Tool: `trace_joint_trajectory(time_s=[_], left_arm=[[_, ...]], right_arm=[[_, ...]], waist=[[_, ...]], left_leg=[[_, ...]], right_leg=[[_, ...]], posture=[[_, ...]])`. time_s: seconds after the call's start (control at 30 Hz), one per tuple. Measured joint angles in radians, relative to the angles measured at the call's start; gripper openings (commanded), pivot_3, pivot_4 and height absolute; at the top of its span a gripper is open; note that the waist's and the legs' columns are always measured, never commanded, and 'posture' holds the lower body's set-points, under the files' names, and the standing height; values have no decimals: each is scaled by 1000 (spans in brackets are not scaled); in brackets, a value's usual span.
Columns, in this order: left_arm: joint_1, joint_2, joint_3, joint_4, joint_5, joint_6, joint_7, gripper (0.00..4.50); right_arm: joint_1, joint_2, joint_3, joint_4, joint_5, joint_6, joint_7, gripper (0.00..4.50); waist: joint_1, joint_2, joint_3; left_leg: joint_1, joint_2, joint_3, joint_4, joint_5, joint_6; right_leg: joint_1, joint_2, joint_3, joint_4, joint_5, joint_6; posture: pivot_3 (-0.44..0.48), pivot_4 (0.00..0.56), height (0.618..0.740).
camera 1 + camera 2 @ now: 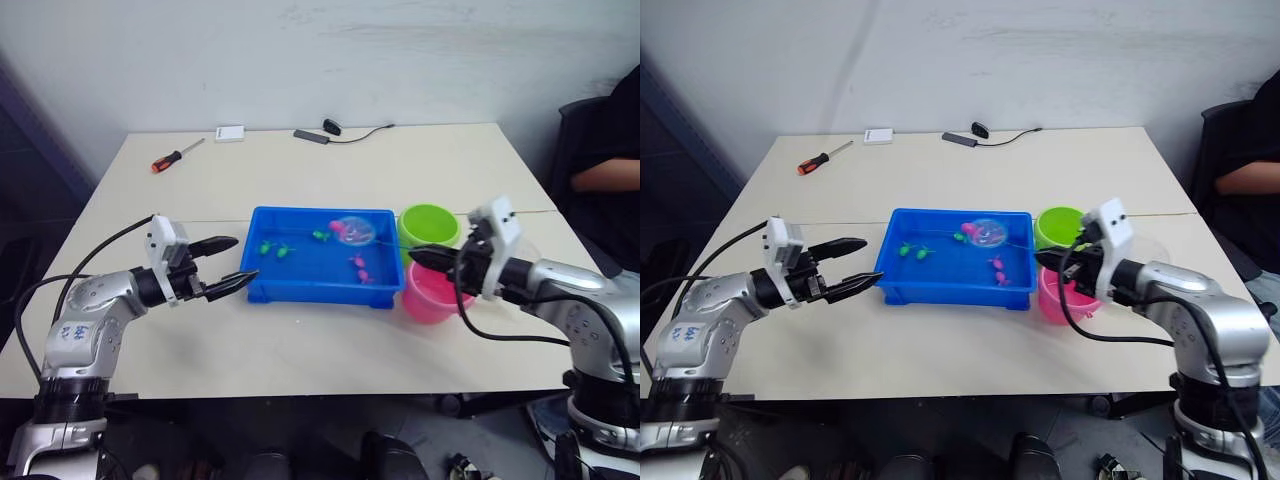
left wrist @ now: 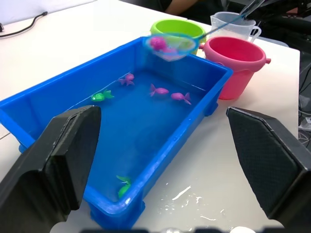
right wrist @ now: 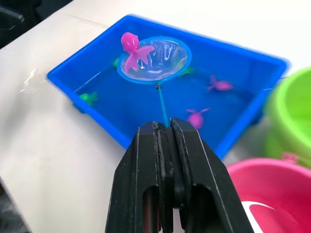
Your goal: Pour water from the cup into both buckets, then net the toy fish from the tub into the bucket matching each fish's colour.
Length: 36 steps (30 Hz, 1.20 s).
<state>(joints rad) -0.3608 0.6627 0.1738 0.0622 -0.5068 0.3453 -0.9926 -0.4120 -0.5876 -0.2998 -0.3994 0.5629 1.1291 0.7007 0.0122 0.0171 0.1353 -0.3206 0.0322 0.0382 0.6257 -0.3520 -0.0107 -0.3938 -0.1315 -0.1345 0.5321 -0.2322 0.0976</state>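
Observation:
The blue tub (image 1: pixel 262 290) sits mid-table holding water and several green (image 1: pixel 266 247) and pink toy fish (image 1: pixel 357 264). My right gripper (image 1: pixel 420 257) is shut on the thin handle of the net (image 3: pixel 154 60). The net's hoop hangs over the tub's far right corner with a pink fish (image 3: pixel 132 46) lying in it. To the tub's right stand the lime green bucket (image 1: pixel 428 225) and, nearer me, the pink bucket (image 1: pixel 432 296). The clear cup (image 2: pixel 233 22) stands to the right of the pink bucket. My left gripper (image 1: pixel 243 260) is open and empty at the tub's left end.
A red-handled screwdriver (image 1: pixel 175 157), a small white box (image 1: pixel 229 133) and a black cable with a dark bar (image 1: pixel 330 130) lie along the table's far edge. A person's arm (image 1: pixel 605 175) shows at the right edge. Water drops (image 2: pixel 187 193) wet the table beside the tub.

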Motion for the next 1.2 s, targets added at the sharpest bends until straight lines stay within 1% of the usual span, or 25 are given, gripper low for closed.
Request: trace_joint_trajectory(time_s=[0.17, 0.3, 0.4, 0.47, 0.9, 1.2], left_arm=[[-65, -6, -27, 72, 14, -31, -40, 4467], [-92, -14, -39, 116, 30, -53, -66, 4467], [-112, -21, -54, 144, 40, -67, -87, 4467], [-115, -26, -60, 151, 43, -70, -93, 4467], [-138, -41, -85, 171, 58, -98, -123, 4467], [-146, -55, -95, 190, 68, -107, -135, 4467]], right_arm=[[56, -25, -66, -35, 31, -14, -30, 0], [108, -54, -114, -76, 57, -18, -43, 0], [185, -81, -172, -119, 80, -18, -48, 0], [215, -91, -198, -136, 92, -18, -51, 0], [421, -121, -372, -226, 172, -36, -66, 0], [504, -140, -423, -232, 194, -66, -81, 0]], waist=[[8, 0, 0], [12, 0, 0], [16, 0, 0], [15, 0, 0], [14, -1, 0], [16, -1, 1]], left_leg=[[-1, 0, 0, -1, 0, 0], [-1, 0, 0, -2, 0, 0], [-1, 0, 1, -2, 0, 1], [-4, 0, 1, -3, 0, 1], [-5, 0, 1, -4, 1, 2], [-6, -1, 1, -4, 1, 2]], right_leg=[[0, 0, 0, -1, 0, 0], [0, 0, 0, -2, 0, 0], [1, 0, -1, -5, 0, 0], [1, 0, 0, -6, 0, 0], [2, 0, 0, -10, 0, 1], [2, 0, 0, -11, 0, 0]], posture=[[0, 150, 740], [0, 150, 740], [0, 150, 740], [0, 150, 740], [0, 150, 740], [0, 150, 740]])
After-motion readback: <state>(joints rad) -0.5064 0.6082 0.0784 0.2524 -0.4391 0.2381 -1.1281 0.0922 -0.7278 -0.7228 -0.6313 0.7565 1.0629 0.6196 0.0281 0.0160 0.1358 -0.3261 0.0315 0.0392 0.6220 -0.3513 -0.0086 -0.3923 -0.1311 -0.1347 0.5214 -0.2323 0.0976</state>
